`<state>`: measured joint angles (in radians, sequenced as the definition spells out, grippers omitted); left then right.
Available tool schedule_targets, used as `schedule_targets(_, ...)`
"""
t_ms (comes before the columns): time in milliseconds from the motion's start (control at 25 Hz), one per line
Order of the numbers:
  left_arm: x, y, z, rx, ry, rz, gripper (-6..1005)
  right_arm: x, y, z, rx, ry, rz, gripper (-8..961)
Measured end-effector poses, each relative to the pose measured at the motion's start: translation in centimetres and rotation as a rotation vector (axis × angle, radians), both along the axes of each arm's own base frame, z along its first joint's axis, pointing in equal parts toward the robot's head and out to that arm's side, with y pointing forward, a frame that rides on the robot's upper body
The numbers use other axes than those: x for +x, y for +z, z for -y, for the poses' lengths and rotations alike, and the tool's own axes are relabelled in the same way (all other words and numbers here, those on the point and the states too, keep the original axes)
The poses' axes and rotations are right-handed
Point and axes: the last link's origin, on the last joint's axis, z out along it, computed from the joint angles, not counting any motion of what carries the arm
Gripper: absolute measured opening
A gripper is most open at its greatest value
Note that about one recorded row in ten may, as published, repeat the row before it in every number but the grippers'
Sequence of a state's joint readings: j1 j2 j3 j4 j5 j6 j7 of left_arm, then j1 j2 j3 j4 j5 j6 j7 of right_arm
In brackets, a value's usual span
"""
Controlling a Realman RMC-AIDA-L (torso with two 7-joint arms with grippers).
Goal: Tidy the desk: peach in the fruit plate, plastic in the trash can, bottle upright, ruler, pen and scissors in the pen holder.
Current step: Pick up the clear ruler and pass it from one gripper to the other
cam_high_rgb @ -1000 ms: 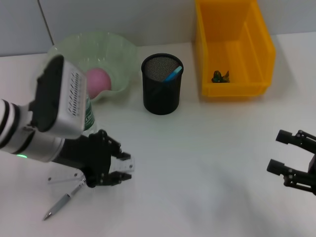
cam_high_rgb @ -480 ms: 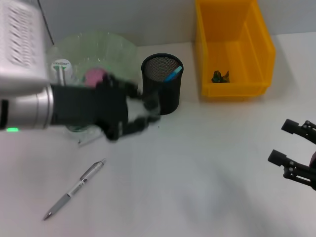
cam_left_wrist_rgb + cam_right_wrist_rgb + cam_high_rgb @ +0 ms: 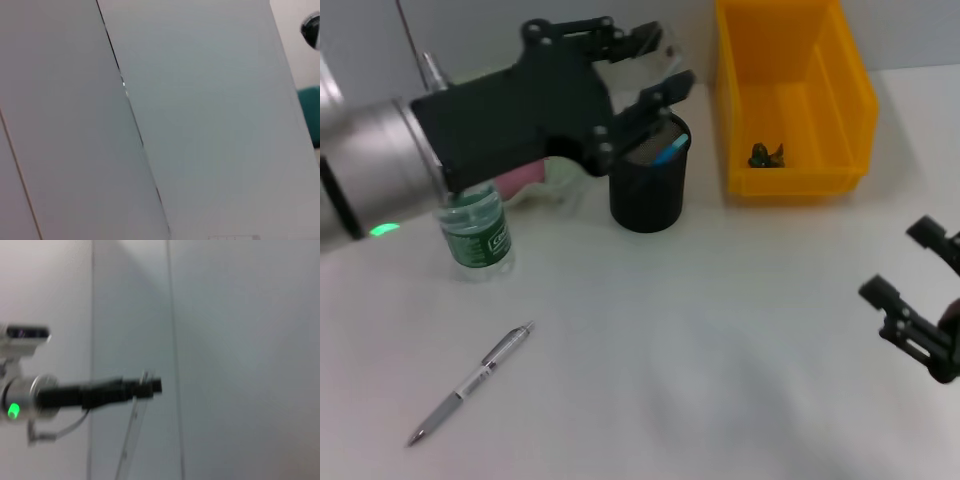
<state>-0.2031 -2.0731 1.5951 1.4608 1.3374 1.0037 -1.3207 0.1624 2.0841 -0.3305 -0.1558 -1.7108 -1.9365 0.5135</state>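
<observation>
Clear plastic ruler (image 3: pixel 642 62) sat clamped in our left gripper (image 3: pixel 650 70) above the pen holder (image 3: pixel 648 172), upper centre; any misalignment risked tipping it. Right gripper (image 3: pixel 920 300) moved apart.

White table (image 3: pixel 720 380) carried everything, w/ a grey paneled wall (image 3: pixel 520 40) behind its back edge. Left wrist view showed only grey wall panels (image 3: pixel 200 125) w/ a thin dark seam (image 3: pixel 132 125) btwn them, plus a bit of sth teal (image 3: pixel 310 115) at one edge.
</observation>
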Motion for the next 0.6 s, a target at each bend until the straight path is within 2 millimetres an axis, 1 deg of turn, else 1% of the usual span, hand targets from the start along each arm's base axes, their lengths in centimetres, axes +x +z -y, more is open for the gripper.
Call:
schedule_targets(80,0.2,-0.9,0.1,0.013,0.007,0.032,417,-0.8,-0.9,0.1,0.073,0.001,-0.016,706)
schedule_targets(120,0.4,-2.0,0.0,0.032,0.012,0.061,418,-1.3,-1.5,0.2,0.105,0.001,-0.023,705)
schedule_targets(160,0.4,-2.0,0.0,0.032,0.012,0.061,419,-1.9,-2.0,0.1,0.145,0.002,-0.024,704)
schedule_targets(200,0.4,-2.7,0.1,0.047,0.014,0.079,420,-2.3,-2.3,0.1,0.163,-0.001,-0.031,703)
schedule_targets(280,0.5,-3.4,0.1,0.068,0.018,0.110,422,-3.1,-3.1,-0.2,0.206,-0.011,-0.034,702)
schedule_targets(320,0.5,-4.2,0.2,0.094,0.017,0.147,424,-3.9,-3.8,-0.6,0.234,-0.020,-0.026,701)
schedule_targets(360,0.5,-4.2,0.2,0.094,0.017,0.147,425,-3.9,-3.8,-0.6,0.234,-0.020,-0.026,700)
schedule_targets(520,0.2,-5.6,0.2,0.146,0.008,0.186,429,-5.3,-5.3,-1.5,0.259,-0.049,-0.007,697)
schedule_targets(600,0.1,-5.8,0.3,0.156,0.007,0.188,431,-5.9,-6.0,-2.1,0.259,-0.066,-0.001,696)
